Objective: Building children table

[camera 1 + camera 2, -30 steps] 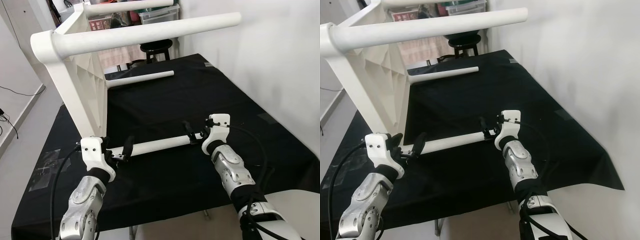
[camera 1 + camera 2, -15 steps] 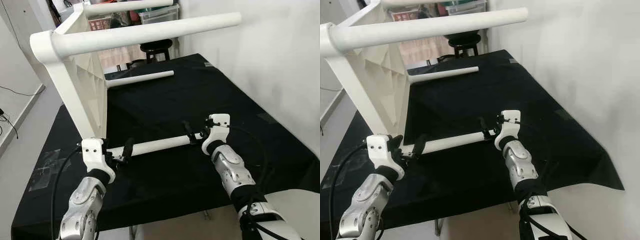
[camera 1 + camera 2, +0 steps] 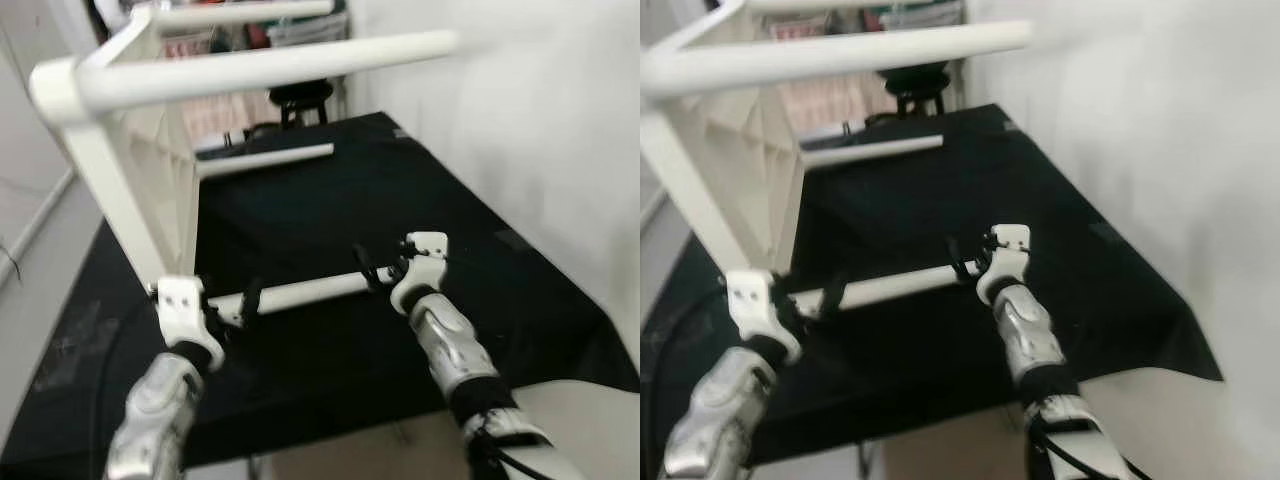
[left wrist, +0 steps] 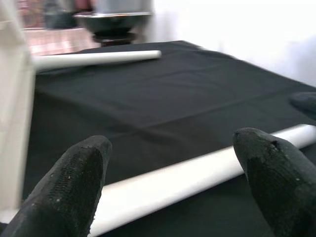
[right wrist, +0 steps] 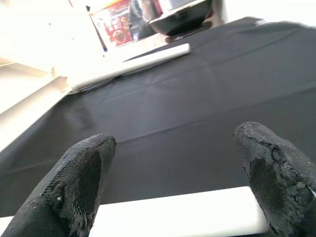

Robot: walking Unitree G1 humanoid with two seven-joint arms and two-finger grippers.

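**White leg straddled at both ends**

White plastic tabletop [image 3: 150,190] stands on edge at 10 o'clock. Left gripper [image 3: 232,305], fingers apart, straddles the near table leg [image 3: 300,292] lying on the black cloth [image 3: 420,190]; right gripper [image 3: 375,272], also apart, spans its other end. 1 attached leg [image 3: 265,160] lies at 12 o'clock. Best to close both evenly before lifting, keeping the leg level.
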